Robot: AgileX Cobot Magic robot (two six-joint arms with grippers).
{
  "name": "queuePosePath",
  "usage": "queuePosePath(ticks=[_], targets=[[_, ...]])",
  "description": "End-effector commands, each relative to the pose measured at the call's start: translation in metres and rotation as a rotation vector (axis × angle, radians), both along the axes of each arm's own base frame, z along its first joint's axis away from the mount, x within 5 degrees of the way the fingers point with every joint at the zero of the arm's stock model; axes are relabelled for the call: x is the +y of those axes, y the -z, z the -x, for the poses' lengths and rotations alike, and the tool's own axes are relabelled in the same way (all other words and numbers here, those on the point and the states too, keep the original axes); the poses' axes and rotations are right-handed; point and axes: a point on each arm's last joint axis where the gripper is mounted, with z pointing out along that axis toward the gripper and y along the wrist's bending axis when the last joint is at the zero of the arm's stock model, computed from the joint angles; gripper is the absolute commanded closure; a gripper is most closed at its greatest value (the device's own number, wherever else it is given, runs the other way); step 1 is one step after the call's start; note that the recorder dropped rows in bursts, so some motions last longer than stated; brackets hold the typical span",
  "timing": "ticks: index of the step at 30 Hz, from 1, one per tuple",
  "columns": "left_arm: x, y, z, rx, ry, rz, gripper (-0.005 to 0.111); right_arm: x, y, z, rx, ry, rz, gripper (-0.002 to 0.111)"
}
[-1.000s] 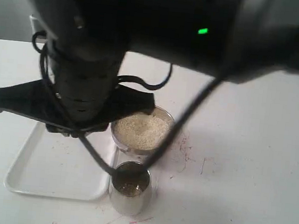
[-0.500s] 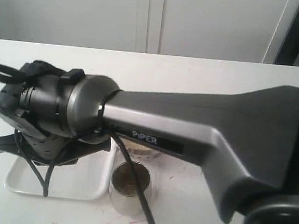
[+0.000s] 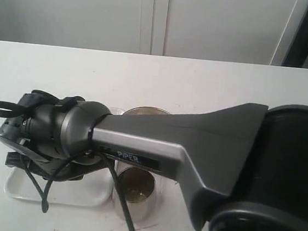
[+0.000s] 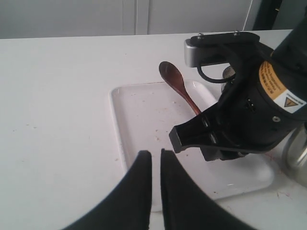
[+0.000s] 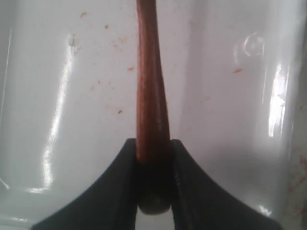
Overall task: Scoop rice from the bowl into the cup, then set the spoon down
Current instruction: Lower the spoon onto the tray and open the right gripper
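White letters spelling PIPER (image 3: 130,157) ran along the grey forearm of the right arm (image 3: 195,142). A yellow-orange warning sticker (image 4: 277,85) with a triangle sat on its wrist, its small print too fine to read. That arm stretched low across the table (image 3: 229,85). Its right pincer (image 5: 153,143) was clamped on the thin handle of the reddish wooden spoon (image 4: 173,79), whose oval head stuck out ahead of it, above the glossy white tray (image 4: 139,120) lying under the pincer. The left pincer (image 4: 154,155) hung near, all but closed and empty. The shiny steel cup (image 3: 135,189) stood back from the right pincer, under the forearm.
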Motion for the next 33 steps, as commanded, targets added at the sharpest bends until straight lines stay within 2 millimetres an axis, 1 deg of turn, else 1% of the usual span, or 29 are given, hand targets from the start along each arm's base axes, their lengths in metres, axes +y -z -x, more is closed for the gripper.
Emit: queuePosePath(ticks=[1,6,10,18,29,33], targets=[[0.000,-0.002,0.000,-0.008,0.005,0.009,0.092,-0.002,-0.001,-0.006,-0.015,0.016,-0.007,0.108],[0.000,-0.002,0.000,-0.008,0.005,0.009,0.092,-0.006,0.001,-0.010,0.000,0.034,-0.010,0.108],[0.000,-0.002,0.000,-0.008,0.005,0.009,0.092,-0.006,0.002,-0.009,0.009,-0.001,0.001,0.108],[0.000,-0.002,0.000,-0.008,0.005,0.009,0.092,-0.004,0.011,-0.007,0.057,-0.017,0.001,0.108],[0.000,-0.002,0.000,-0.008,0.005,0.009,0.092,-0.004,0.010,-0.007,0.056,-0.019,0.001,0.108],[0.000,-0.002,0.000,-0.008,0.005,0.009,0.092,-0.003,0.010,-0.006,0.066,-0.053,0.006,0.107]])
